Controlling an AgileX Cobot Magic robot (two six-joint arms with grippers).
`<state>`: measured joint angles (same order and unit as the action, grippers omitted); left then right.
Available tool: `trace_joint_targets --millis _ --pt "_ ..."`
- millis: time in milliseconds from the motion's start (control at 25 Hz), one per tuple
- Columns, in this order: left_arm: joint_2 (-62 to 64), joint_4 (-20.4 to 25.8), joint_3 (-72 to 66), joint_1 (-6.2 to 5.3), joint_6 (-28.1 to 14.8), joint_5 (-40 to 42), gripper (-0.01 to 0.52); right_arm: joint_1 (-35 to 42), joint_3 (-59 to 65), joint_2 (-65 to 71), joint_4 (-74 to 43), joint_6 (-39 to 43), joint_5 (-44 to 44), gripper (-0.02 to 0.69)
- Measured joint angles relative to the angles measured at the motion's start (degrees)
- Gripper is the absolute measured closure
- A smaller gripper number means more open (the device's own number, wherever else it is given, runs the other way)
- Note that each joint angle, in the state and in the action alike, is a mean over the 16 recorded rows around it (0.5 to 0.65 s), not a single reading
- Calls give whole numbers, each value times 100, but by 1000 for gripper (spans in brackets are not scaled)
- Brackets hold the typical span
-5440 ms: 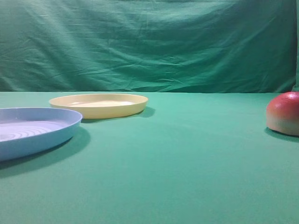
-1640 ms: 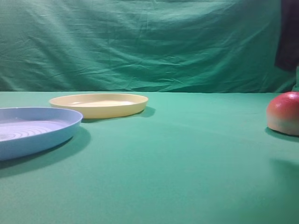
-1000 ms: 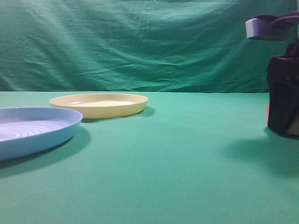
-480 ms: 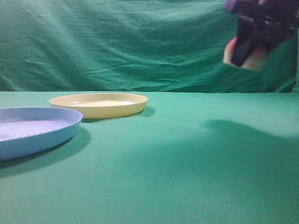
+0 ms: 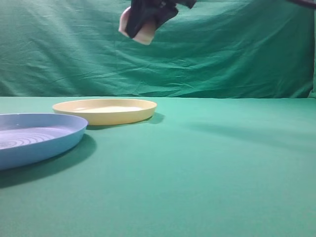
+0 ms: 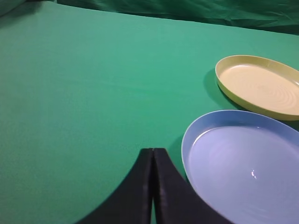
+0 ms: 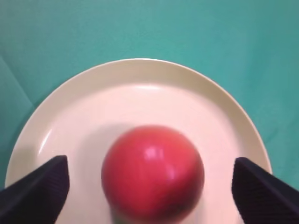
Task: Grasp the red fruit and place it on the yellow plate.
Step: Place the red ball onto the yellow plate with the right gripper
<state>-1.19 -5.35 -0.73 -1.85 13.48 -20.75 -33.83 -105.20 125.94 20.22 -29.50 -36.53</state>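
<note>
High above the yellow plate (image 5: 104,112), my right gripper (image 5: 148,12) hangs with the red fruit (image 5: 139,30) at its fingers, pale base down. In the right wrist view the red fruit (image 7: 153,171) is blurred over the yellow plate (image 7: 140,67). It sits between the widely parted fingers (image 7: 37,189), with a clear gap on each side, so the right gripper (image 7: 150,161) is open. My left gripper (image 6: 153,150) is shut and empty, low over the cloth beside the blue plate, with the yellow plate (image 6: 261,86) beyond it.
A light blue ridged plate (image 5: 34,138) lies at the front left, just in front of the yellow one, and shows in the left wrist view as the blue plate (image 6: 243,163). Green cloth covers the table (image 5: 207,168) and the backdrop.
My right gripper came down on the fruit at the right edge, lifted it and carried it up and left to above the yellow plate. Its jaws now stand apart.
</note>
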Motion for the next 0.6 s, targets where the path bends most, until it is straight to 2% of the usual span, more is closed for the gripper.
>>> trace_joint_targets --millis 160,280,400,600 --pt "0 0 0 0 0 0 514 -27 -212 279 127 -14 -12 88" --pt "0 0 0 0 0 0 514 -28 -277 304 211 -14 -37 57" --pt "0 0 0 0 0 0 514 -28 -296 168 244 -14 -104 106" --pt "0 0 0 0 0 0 514 -28 -302 -278 227 -14 -338 292"
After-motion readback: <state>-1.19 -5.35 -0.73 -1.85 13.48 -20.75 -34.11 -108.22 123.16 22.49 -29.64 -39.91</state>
